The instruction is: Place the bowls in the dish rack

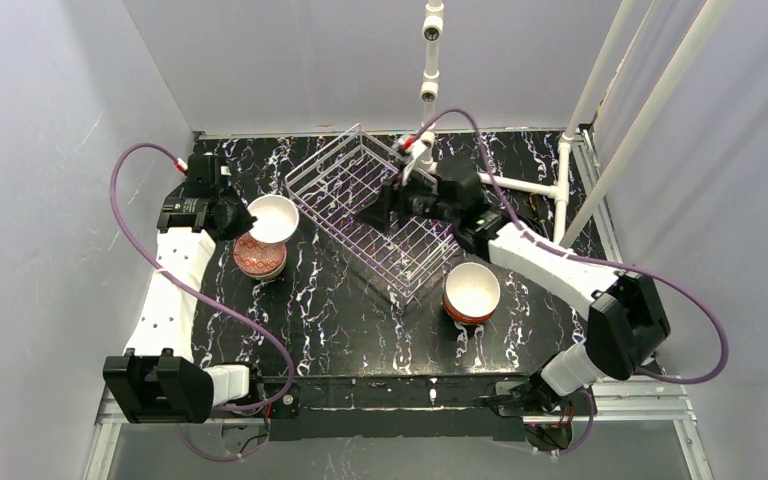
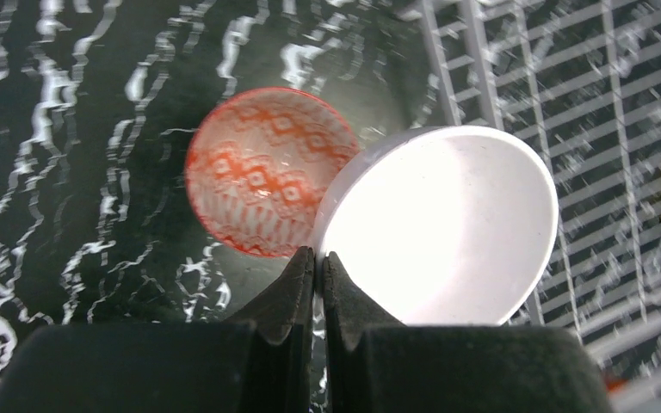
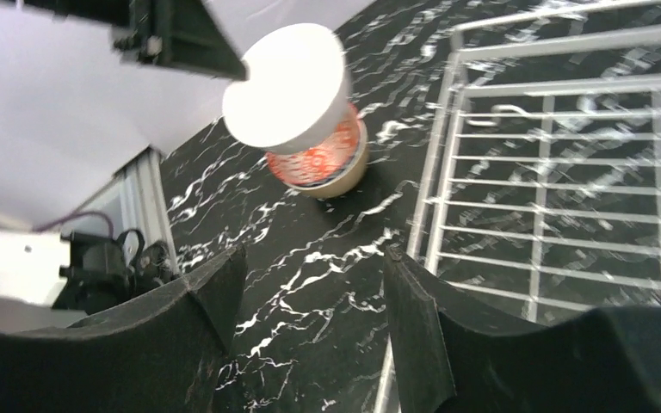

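Note:
My left gripper [image 1: 232, 212] is shut on the rim of a white bowl [image 1: 274, 218] and holds it tilted above the table, just left of the wire dish rack [image 1: 360, 185]. In the left wrist view the closed fingertips [image 2: 303, 267] pinch the white bowl's [image 2: 439, 224] rim. Below it a red-patterned bowl [image 2: 262, 168] sits on a tan bowl [image 3: 349, 176]. My right gripper [image 1: 372, 213] is open and empty over the rack's left side; in its own view [image 3: 314, 284] it sits beside the rack's edge [image 3: 559, 172]. A red-orange bowl [image 1: 471, 292] stands right of the rack.
A white pipe frame [image 1: 560, 190] stands at the back right, with a pipe hanging over the rack's far side [image 1: 428, 60]. Grey walls close in the left, back and right. The black marbled table [image 1: 350, 320] lies in front of the rack.

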Robot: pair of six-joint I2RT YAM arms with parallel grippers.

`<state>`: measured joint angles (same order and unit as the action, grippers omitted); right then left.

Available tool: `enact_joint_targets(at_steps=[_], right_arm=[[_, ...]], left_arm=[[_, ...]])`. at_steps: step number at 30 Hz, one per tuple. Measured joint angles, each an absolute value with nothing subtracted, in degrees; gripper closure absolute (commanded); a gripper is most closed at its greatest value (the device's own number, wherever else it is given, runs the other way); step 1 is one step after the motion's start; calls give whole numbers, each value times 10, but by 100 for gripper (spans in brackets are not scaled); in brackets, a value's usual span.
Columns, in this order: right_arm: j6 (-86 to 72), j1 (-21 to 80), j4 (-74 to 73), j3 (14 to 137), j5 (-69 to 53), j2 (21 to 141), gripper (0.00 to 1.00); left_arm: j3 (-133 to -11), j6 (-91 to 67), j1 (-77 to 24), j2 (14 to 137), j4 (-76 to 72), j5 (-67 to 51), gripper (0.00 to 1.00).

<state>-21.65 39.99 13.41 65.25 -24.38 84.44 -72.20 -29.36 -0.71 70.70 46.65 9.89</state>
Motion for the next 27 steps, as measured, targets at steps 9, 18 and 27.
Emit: enact_joint_targets(at_steps=[9,18,27], right_arm=[[-49,526,151,738,-283,935,32],[167,610,52,803,-256,986,37],[333,642,-79,829,-203,1033,59]], left_arm=[[-728,-199,-12,705,462,-93,100],[-710,-160,-22,689,484,-131,100],[-707,-131,-70,689,524,-86,100]])
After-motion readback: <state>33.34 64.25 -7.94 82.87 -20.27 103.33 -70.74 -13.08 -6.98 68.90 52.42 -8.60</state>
